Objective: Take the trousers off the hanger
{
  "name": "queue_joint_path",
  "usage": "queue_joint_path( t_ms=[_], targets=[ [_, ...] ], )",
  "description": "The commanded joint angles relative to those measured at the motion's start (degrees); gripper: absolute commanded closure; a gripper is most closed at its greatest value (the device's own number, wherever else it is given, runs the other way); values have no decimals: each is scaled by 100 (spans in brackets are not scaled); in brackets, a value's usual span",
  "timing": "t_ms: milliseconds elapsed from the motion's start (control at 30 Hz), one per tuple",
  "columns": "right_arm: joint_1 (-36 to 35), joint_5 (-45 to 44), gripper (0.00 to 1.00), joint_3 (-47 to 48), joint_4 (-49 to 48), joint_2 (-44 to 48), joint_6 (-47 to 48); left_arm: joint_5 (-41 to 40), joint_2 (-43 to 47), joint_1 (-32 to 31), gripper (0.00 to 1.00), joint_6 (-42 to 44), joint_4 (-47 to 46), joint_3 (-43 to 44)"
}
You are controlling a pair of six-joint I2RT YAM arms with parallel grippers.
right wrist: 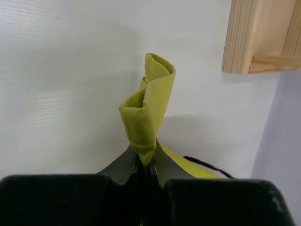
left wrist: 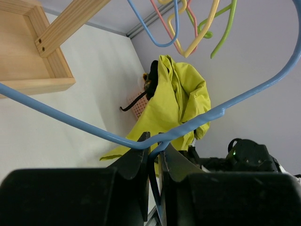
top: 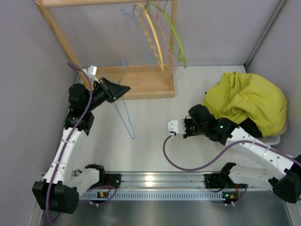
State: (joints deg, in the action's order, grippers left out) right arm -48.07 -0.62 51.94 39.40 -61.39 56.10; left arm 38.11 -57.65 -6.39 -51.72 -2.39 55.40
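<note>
The mustard trousers lie in a bunched heap at the right of the table, off the hanger. My right gripper is at the heap's left edge. In the right wrist view it is shut on a folded hem of the trousers, which stands up above the fingertips. The light-blue wire hanger hangs bare from my left gripper, slanting down over the table. In the left wrist view that gripper is shut on the hanger at its neck, with the trousers beyond it.
A wooden rack stands at the back left, holding a yellow hanger, a green hanger and other thin ones. A black garment and a pale basket lie under the trousers. Walls close in left and right.
</note>
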Motion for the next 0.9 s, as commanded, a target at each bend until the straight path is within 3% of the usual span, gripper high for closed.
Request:
queue_joint_path(
  t_ms=[0, 167, 467, 867],
  targets=[
    [805, 789, 100, 421, -239, 399, -870, 83, 17, 24, 100, 48, -200, 252],
    [1949, 1677, 100, 895, -529, 759, -1837, 56, -18, 24, 100, -4, -200, 226],
    [3514, 2426, 100, 1195, -1302, 953, -3603, 83, -106, 24, 100, -22, -200, 279],
    [7442, 3428, 100, 1380, -2621, 883, -6047, 118, -185, 24, 100, -13, -200, 331]
  ],
)
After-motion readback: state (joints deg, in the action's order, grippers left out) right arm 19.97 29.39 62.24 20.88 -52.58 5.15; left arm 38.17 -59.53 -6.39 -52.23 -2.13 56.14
